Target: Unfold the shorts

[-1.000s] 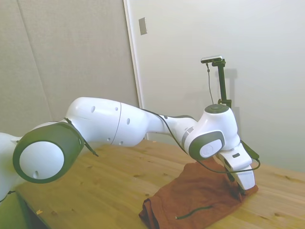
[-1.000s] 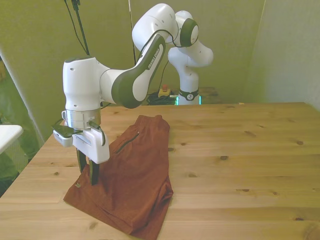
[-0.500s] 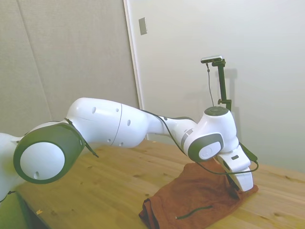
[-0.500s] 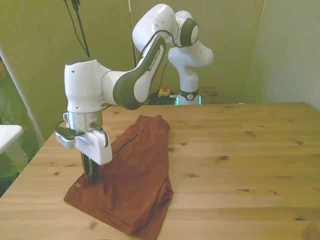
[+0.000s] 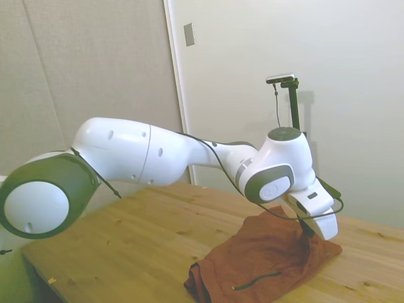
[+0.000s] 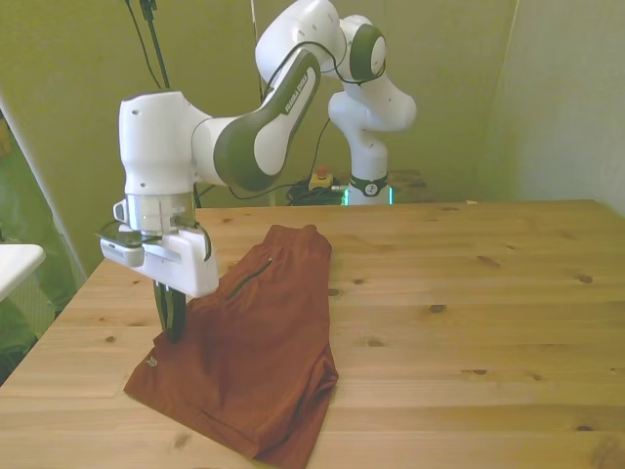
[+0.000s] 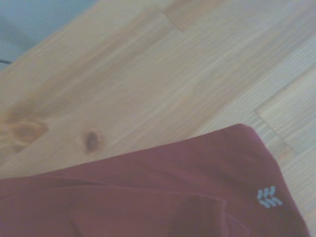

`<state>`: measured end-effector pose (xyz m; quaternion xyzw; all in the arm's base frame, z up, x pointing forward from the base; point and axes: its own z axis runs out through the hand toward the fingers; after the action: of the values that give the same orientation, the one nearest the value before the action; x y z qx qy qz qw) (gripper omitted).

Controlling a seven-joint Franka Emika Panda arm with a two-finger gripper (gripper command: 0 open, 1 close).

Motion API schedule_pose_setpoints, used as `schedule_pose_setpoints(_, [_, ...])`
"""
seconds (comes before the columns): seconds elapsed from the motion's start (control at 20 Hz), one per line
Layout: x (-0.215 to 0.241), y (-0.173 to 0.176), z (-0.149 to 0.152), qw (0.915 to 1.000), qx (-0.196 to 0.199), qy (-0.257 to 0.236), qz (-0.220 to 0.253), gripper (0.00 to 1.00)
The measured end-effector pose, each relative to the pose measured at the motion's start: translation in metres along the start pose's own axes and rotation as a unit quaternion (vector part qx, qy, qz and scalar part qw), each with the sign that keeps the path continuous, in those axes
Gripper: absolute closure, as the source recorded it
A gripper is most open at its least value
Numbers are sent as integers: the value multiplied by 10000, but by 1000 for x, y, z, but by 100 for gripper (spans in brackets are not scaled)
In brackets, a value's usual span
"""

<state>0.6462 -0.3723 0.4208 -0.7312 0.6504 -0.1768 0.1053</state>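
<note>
I am pinching the top layer of the shorts [image 6: 256, 342] near their seven o'clock corner, my fingers [image 6: 172, 315] closed on cloth. They are lying folded on the counter [image 6: 469, 313]. Next, I judge, comes carrying this layer over to open the shorts out.

Soft, even daylight fills the side view, a little washed out and hazy. The front view carries a yellow-green cast, and the desk [image 6: 469, 293] shows mild sheen toward its far edge. The wrist view is soft and slightly blurred, its wood grain smeared.
</note>
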Motion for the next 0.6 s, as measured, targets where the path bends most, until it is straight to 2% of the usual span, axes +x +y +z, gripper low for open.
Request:
schedule_pose_setpoints(0.3, [-85,-36,-74,9977,219,-71,-634,100])
schedule_pose_setpoints(0.35, [-112,-41,-78,9969,97,-57,-784,100])
schedule_pose_setpoints(0.45, [-118,-45,-79,9961,76,-14,-878,100])
schedule_pose_setpoints(0.6, [-158,-65,-90,9936,97,60,-1127,100])
